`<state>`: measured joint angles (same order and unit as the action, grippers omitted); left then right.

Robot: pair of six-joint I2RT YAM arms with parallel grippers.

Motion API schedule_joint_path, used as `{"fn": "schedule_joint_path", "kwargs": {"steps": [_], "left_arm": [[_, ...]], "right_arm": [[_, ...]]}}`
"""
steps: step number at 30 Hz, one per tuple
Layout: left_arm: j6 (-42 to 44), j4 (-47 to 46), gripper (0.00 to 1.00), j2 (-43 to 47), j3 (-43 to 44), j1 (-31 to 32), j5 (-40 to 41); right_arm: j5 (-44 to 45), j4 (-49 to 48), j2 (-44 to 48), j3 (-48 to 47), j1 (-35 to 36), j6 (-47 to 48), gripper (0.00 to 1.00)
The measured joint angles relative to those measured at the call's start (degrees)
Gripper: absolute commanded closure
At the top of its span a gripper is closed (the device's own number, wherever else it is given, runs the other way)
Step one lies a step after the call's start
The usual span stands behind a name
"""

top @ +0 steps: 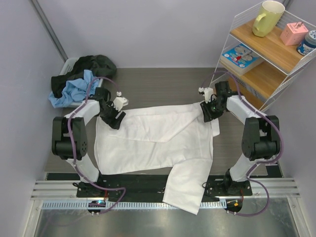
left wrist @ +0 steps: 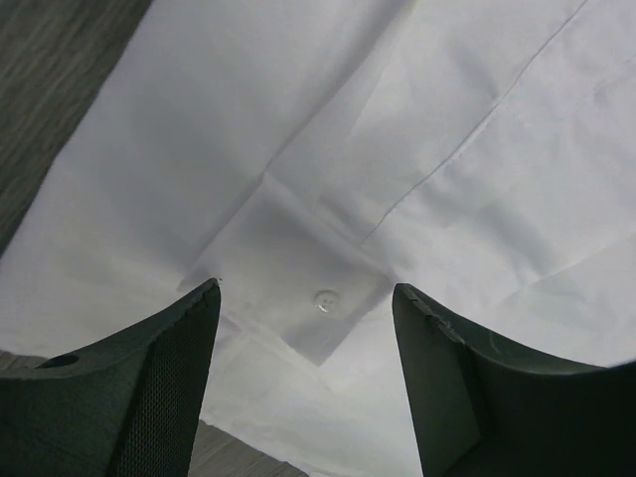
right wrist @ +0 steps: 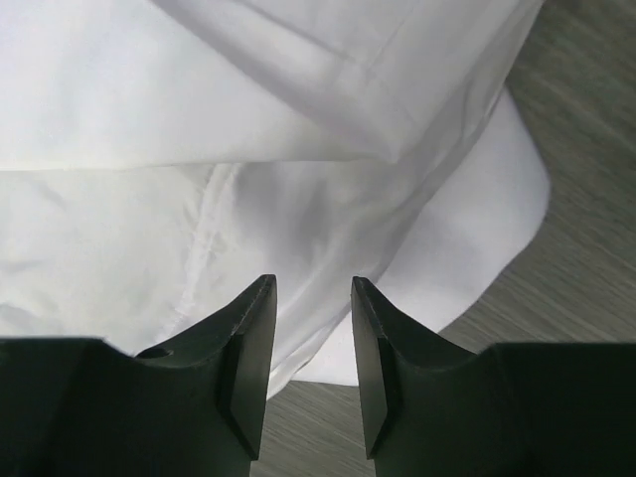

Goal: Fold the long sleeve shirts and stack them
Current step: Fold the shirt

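Fingers of the left gripper [left wrist: 306, 293] sat closest to us in the left wrist view, spread wide with nothing between them, hovering over a folded cuff [left wrist: 298, 298] and its small button [left wrist: 325, 301]. From the top view that left gripper [top: 115, 114] was at the far-left corner of the white long sleeve shirt [top: 153, 143]. Behind it was a bin [top: 69, 64] of dark and blue clothes [top: 81, 79], well apart from the work. The shirt lay spread across the table [top: 163, 84] between both arms, one sleeve folded in across the body. The other sleeve [top: 185, 192] trailed off the near edge, over the rail [top: 59, 187]. At the shirt's far-right corner we saw the right gripper [top: 208, 112]. In its wrist view the right gripper [right wrist: 313, 283] showed only a narrow gap, no cloth pinched, with bunched layers below and table beside them. A wire shelf [top: 269, 64] with a yellow mug [top: 268, 17] stood just right of that arm. Risks we judged: the left claw could close on the cuff alone and drag the sleeve out instead of lifting the corner. The narrow right claw could skid over the thick bunch or catch one layer only, skewing the fold. The hanging sleeve could snag on the rail or pull the shirt towards the edge.
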<state>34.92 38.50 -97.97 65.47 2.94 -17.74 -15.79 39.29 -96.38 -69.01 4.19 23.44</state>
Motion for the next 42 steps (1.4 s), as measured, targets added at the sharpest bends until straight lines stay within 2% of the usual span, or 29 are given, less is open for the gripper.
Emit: {"fn": "schedule_joint_path", "kwargs": {"steps": [8,15,20,21,24,29,31,33,35,36,39,42], "left_arm": [[-0.7,-0.6,0.35,-6.8,2.2,0.9,3.0],[-2.1,1.1,0.34,-18.9,19.2,0.7,5.8],[-2.8,2.1,0.30,-22.0,24.4,0.6,5.2],[-2.7,2.3,0.28,-21.8,24.3,0.6,4.6],[-2.5,2.8,0.25,-18.7,21.2,0.8,1.6],[1.6,6.9,0.23,-1.1,8.5,3.3,-6.3],[3.7,7.5,0.23,8.7,3.1,8.4,-8.4],[5.6,7.8,0.23,17.9,-1.7,17.0,-10.5],[6.6,7.8,0.24,24.0,-5.3,26.9,-12.9],[6.4,7.8,0.24,26.2,-7.1,29.6,-13.9],[5.0,5.9,0.25,28.7,-11.1,44.2,-12.7],[2.9,0.3,0.25,27.5,-14.9,58.2,-7.8]], "right_arm": [[1.4,-4.1,-7.1,3.5,-0.1,0.2,0.61],[2.8,-6.3,-16.2,-8.5,-0.3,-0.1,0.60],[3.9,-6.3,-19.3,-14.1,-0.3,0.3,0.56],[3.9,-5.7,-19.0,-14.4,-0.5,0.6,0.50],[3.0,-2.7,-16.2,-14.1,-0.6,2.2,0.45],[-3.1,4.0,0.2,-7.3,-0.9,8.5,0.42],[-7.2,6.0,9.7,-1.9,-0.9,12.8,0.38],[-11.0,9.8,18.4,3.9,-0.4,17.7,0.38],[-12.4,12.5,24.1,8.9,1.3,20.6,0.38],[-12.4,12.6,26.6,12.0,3.0,21.5,0.39],[-12.5,13.8,27.6,17.3,7.1,22.3,0.42],[-12.9,13.2,21.6,16.4,7.3,21.2,0.45]]}}
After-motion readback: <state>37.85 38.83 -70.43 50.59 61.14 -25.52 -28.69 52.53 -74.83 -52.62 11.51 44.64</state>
